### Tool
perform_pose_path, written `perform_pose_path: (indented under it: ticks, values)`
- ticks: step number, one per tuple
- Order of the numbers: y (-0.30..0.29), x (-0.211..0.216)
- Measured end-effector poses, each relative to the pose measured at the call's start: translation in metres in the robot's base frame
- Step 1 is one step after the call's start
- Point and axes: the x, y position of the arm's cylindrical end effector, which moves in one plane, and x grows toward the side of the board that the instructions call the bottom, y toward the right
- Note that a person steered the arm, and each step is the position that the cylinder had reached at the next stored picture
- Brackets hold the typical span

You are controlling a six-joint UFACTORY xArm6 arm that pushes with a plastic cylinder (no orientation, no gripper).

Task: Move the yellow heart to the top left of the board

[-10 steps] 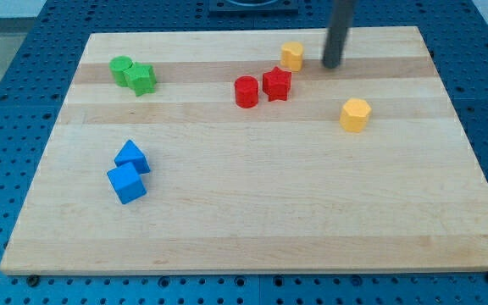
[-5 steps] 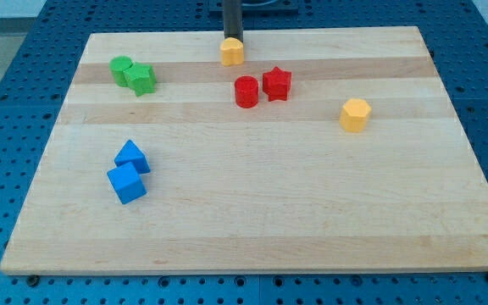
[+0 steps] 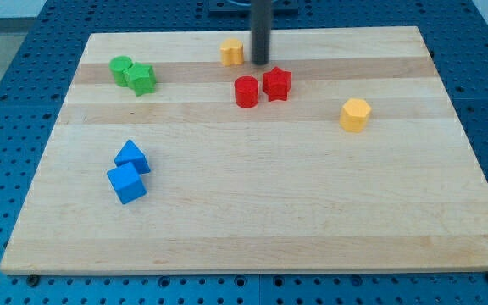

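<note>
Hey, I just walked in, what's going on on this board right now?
A robot arm with a rod is working on pushing the yellow heart toward the board's top left. Right now my tip sits just to the view's right of the heart, near the top edge, above the red cylinder and red star. The heart is still around the top middle, well short of the green blocks at the upper left.

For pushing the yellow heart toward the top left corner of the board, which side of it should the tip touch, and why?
Press on the right face of the yellow heart, slightly low. My tip already stands just to its right, and the corner lies leftward with no block along the top edge; the green blocks sit lower.
</note>
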Motion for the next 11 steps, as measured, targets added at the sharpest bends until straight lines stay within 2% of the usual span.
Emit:
perform_pose_path:
  ticks: [1, 3, 5, 6, 7, 9, 10, 11]
  values:
    - [-0.053, -0.042]
    - [-0.079, -0.051]
    - [-0.079, -0.051]
    - [-0.058, -0.055]
    - [-0.044, -0.075]
    - [-0.141, -0.072]
    - [-0.132, -0.068]
    - [-0.11, -0.046]
